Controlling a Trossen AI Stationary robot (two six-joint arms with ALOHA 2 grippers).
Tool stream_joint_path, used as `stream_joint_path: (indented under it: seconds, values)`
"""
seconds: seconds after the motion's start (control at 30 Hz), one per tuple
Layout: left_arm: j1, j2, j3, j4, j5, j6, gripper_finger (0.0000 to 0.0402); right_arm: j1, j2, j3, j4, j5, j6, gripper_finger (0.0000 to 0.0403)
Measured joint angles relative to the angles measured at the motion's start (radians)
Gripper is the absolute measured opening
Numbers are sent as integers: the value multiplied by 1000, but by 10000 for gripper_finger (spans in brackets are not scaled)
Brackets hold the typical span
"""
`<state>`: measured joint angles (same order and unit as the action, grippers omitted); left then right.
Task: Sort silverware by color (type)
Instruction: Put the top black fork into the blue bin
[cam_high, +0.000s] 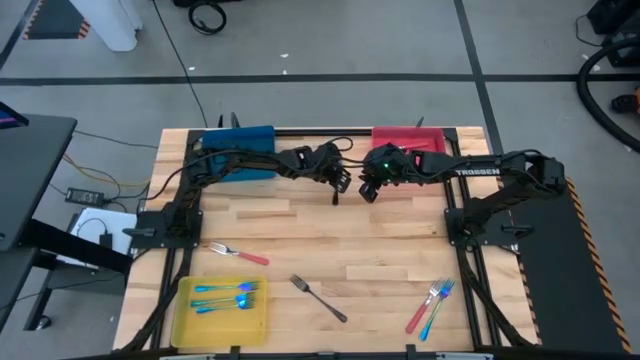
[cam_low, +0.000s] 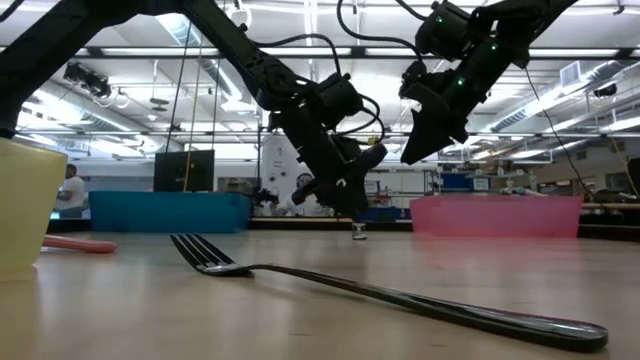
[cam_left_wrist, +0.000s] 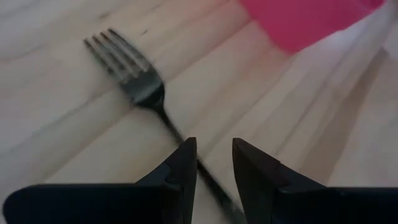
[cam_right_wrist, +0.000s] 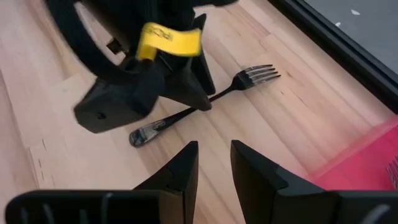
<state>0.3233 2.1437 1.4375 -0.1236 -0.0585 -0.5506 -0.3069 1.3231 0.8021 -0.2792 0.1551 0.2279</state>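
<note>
A dark grey metal fork (cam_left_wrist: 134, 78) lies flat on the wooden table between the blue tray (cam_high: 240, 150) and the red tray (cam_high: 408, 140). My left gripper (cam_left_wrist: 214, 149) is open and low over it, pointing down at a slant. Its two fingers stand on either side of the fork's handle (cam_right_wrist: 221, 93), about halfway along, and the gap is much wider than the handle. My right gripper (cam_right_wrist: 214, 152) is open with nothing in it. It hovers above the table just right of the fork, near the red tray.
A yellow tray (cam_high: 185, 320) at the near left holds several blue forks. Loose on the table lie a red-handled fork (cam_high: 238, 252), a second grey fork (cam_high: 318, 297), and a red and a blue fork (cam_high: 430, 305) at the near right.
</note>
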Motion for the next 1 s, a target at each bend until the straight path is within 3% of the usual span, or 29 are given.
stream_joint_path:
  seconds: [1.0]
  values:
    - [-13, 16, -2, -23, -65, 10, 102, 0, 0, 0, -4, -1, -2, 103]
